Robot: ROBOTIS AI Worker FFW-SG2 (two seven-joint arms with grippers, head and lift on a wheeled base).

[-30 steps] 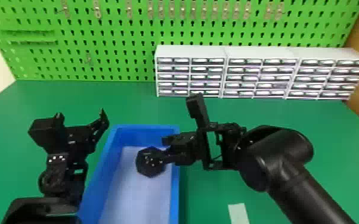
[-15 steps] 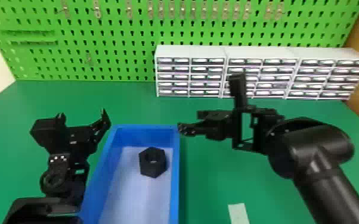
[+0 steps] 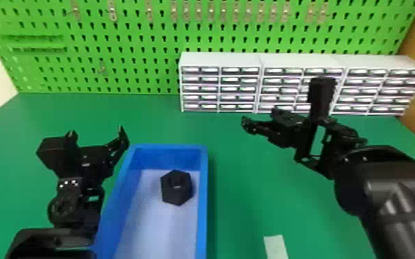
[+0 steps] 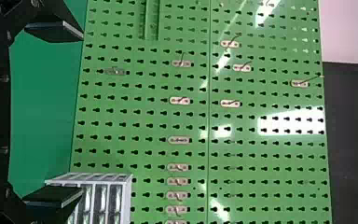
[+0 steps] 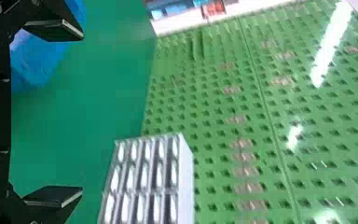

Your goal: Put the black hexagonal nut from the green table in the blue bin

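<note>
I see the black hexagonal nut lying in the blue bin, near its right wall. My left hand is left of the bin, fingers spread; my right hand hangs over the green tabletop. Drawer cabinets (three, I count) stand before the green pegboard.

The bin is blue, the pegboard green (dark keyholes throughout).

The right arm was smooth black, rounded and tubular. The black left arm had a ringed joint and bright dots. The left gripper and right gripper bore flat black fingers.
</note>
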